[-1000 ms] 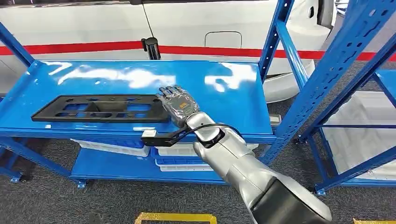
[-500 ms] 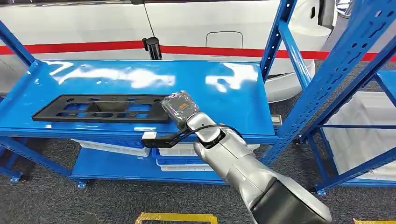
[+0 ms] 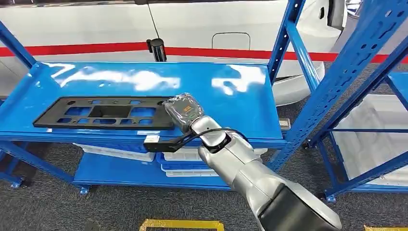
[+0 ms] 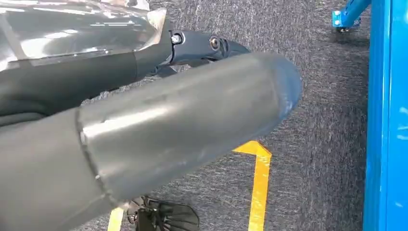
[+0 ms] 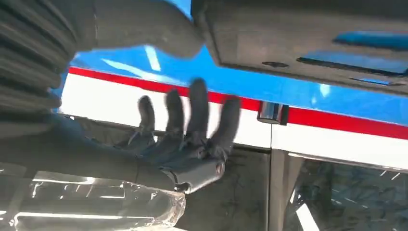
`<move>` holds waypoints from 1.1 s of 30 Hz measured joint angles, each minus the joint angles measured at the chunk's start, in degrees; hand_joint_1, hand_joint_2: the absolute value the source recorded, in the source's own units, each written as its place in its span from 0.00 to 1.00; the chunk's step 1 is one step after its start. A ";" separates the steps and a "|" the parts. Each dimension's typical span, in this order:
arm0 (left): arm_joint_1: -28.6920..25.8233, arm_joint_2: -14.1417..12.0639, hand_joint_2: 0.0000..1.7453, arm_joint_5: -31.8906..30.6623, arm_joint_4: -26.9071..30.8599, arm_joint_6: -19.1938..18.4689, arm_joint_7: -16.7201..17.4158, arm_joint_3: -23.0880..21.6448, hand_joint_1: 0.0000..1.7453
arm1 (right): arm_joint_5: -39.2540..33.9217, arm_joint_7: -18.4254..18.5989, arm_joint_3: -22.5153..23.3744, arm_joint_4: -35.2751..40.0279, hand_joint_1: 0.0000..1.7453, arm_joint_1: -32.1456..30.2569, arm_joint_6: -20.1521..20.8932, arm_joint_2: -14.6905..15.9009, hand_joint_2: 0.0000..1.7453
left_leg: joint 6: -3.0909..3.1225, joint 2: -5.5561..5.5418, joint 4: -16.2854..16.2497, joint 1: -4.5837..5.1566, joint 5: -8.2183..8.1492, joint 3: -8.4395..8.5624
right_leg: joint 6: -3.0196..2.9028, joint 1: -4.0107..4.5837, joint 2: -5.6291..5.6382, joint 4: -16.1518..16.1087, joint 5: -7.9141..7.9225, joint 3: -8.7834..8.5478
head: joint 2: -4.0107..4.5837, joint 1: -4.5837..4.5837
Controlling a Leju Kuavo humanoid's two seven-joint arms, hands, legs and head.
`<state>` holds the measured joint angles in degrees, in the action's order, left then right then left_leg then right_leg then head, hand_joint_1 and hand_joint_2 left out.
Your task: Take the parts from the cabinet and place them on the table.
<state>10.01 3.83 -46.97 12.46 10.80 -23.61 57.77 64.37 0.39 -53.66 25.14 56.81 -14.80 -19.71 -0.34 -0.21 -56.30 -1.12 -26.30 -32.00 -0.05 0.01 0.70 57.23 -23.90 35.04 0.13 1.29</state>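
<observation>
A long flat black part [image 3: 103, 113] with several cutouts lies on the top blue shelf [image 3: 231, 101] of the cabinet. My right hand [image 3: 183, 109] is at the part's right end, its back turned up toward the head camera. In the right wrist view the fingers [image 5: 192, 125] are spread and straight, the thumb [image 5: 144, 24] stands apart from them, and the part's end [image 5: 308, 43] lies close beside the thumb with nothing gripped. My left hand [image 4: 183, 125] hangs over the grey floor, thumb and a dark finger [image 4: 207, 45] extended, holding nothing.
A white car [image 3: 216, 24] with a red stripe stands right behind the cabinet. White bins [image 3: 110, 153] sit on the lower shelf. A second blue rack [image 3: 346, 72] stands at the right. Yellow floor tape [image 3: 180, 224] lies near my feet.
My right hand has kept its back turned up and shifted slightly left onto the part's right end; its fingers, seen spread a second ago, are now hidden behind the back of the hand. The part now lies flatter.
</observation>
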 joint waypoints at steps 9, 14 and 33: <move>-0.02 0.00 0.00 0.02 0.00 0.02 0.13 0.09 0.00 | 0.11 0.81 -0.24 0.02 0.00 0.06 -0.98 0.02 1.00 | 0.00 0.00 0.00 0.00 0.00 0.00 | 0.00 0.00 0.00 0.00 0.00 0.00 | 0.00 0.00; -0.03 0.00 0.00 0.02 0.00 0.02 0.24 0.35 0.00 | 0.44 0.81 -0.18 -0.15 0.00 0.08 -1.29 0.02 1.00 | 0.00 0.00 -0.01 0.00 0.00 0.00 | 0.00 0.00 0.00 0.00 0.00 0.00 | 0.00 0.00; -0.02 0.02 0.00 0.09 0.00 0.28 0.59 0.81 0.00 | 1.51 0.72 0.04 -0.22 0.00 0.12 -1.62 0.00 1.00 | 0.00 0.00 -0.01 0.00 0.00 0.00 | 0.00 0.00 0.00 0.00 0.00 0.00 | 0.00 0.02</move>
<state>10.00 3.85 -46.88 12.46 11.08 -23.02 58.58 65.88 1.11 -53.62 24.92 56.93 -16.41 -19.72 -0.34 -0.21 -56.31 -1.12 -26.30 -32.00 -0.05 0.00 0.70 57.23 -23.90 35.04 0.13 1.31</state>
